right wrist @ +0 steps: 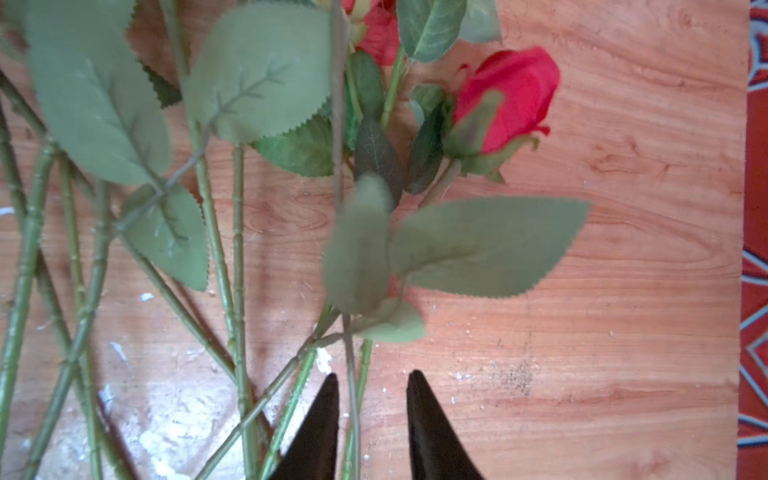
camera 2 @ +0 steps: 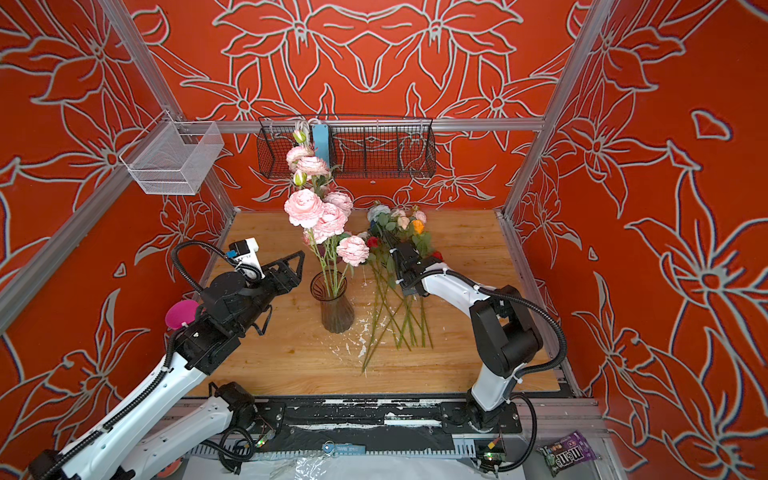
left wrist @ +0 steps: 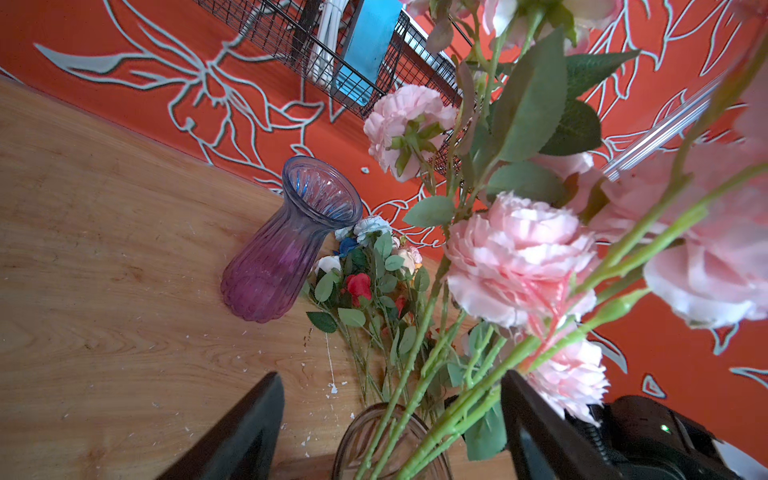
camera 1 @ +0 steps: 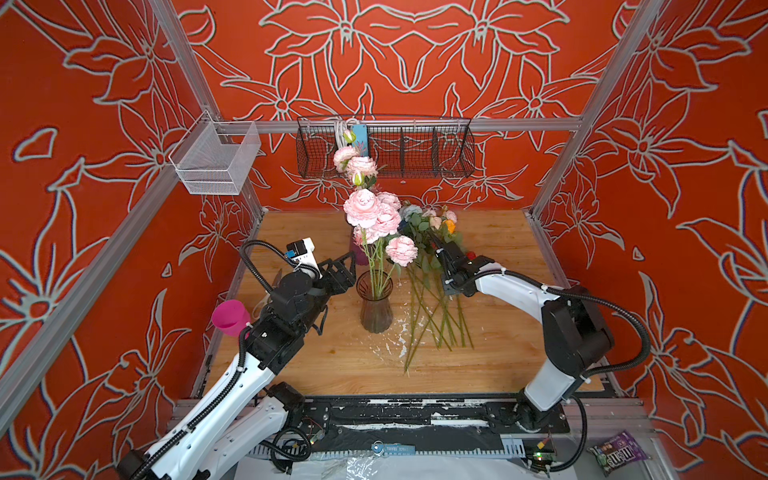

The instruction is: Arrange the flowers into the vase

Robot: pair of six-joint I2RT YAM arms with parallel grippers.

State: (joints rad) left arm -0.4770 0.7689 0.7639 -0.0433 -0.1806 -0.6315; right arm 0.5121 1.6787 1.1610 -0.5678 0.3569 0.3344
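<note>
I judge it partly done | left end effector (camera 1: 351, 266) released, empty, just beside clear vase (camera 1: 376, 309) | vase holds pink peonies (camera 1: 368, 212), upright | purple vase (left wrist: 286, 249) behind is empty | roses (camera 2: 399, 224) lie on bench (camera 1: 498, 332), right of vase, not yet placed | right end effector (right wrist: 372, 395) jaws parted astride one rose stem, unclamped

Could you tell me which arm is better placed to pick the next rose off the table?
Right. The right pincer is open right over the loose roses, a stem between its tips. The left pincer sits open by the vase, on the far side from them.
</note>
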